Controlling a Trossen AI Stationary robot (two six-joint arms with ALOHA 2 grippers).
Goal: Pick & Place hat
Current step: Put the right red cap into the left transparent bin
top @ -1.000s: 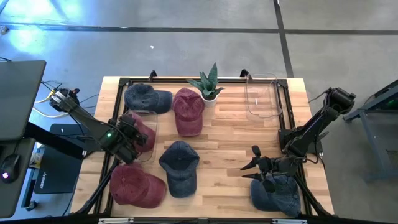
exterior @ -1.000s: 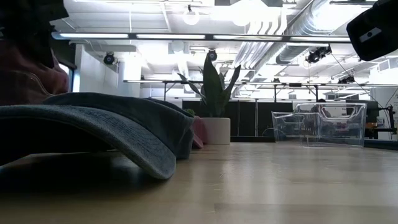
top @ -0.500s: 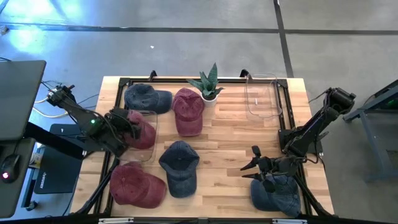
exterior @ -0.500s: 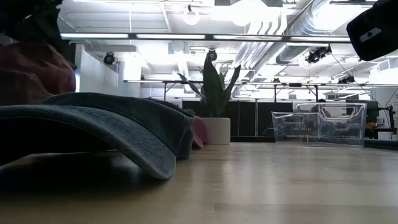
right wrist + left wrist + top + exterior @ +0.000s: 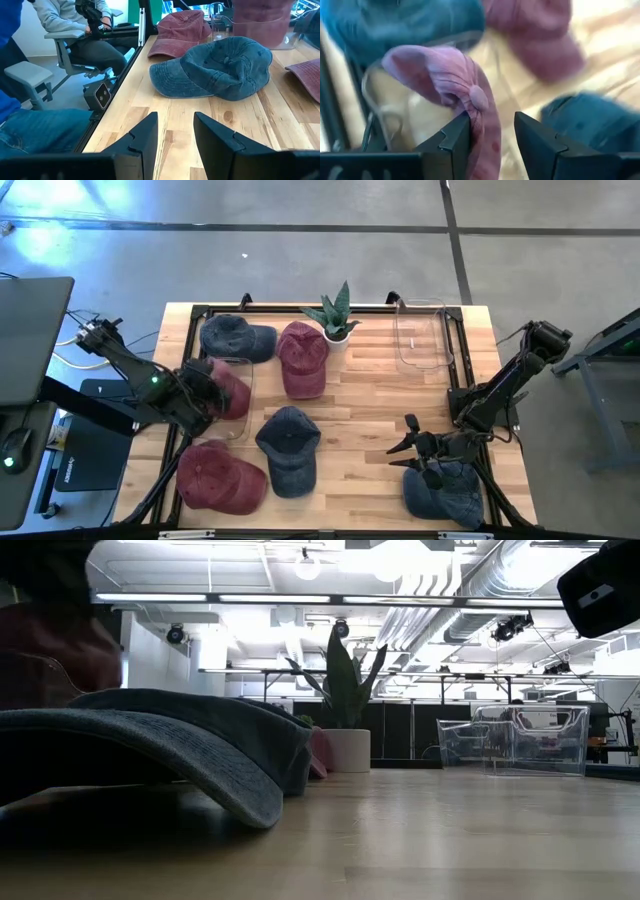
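A: Left gripper (image 5: 490, 137)? Where's the hat?
B: Over the clear bin (image 5: 243, 392) left of the potted plant (image 5: 335, 315). Its fingers (image 5: 452, 140) straddle a red cap (image 5: 452, 82); fabric sits between them, but pinched or just loose, cannot tell. The cap sits in that bin.
A: Right gripper (image 5: 175, 132)?
B: Well right of the plant and nearer the front edge of the worktop (image 5: 370, 430), just over a blue cap (image 5: 445, 490). Fingers spread, nothing between them.
A: Other caps?
B: Blue cap (image 5: 235, 337) left of the plant, another red cap (image 5: 303, 355) just beside the pot, a third blue one (image 5: 290, 445) in front of the plant mid-worktop, a red one (image 5: 220, 478) front left. Second clear bin (image 5: 420, 335) right of the plant.
A: Anyone around?
B: Seated person (image 5: 65, 22) beyond the worktop edge in the right wrist view.
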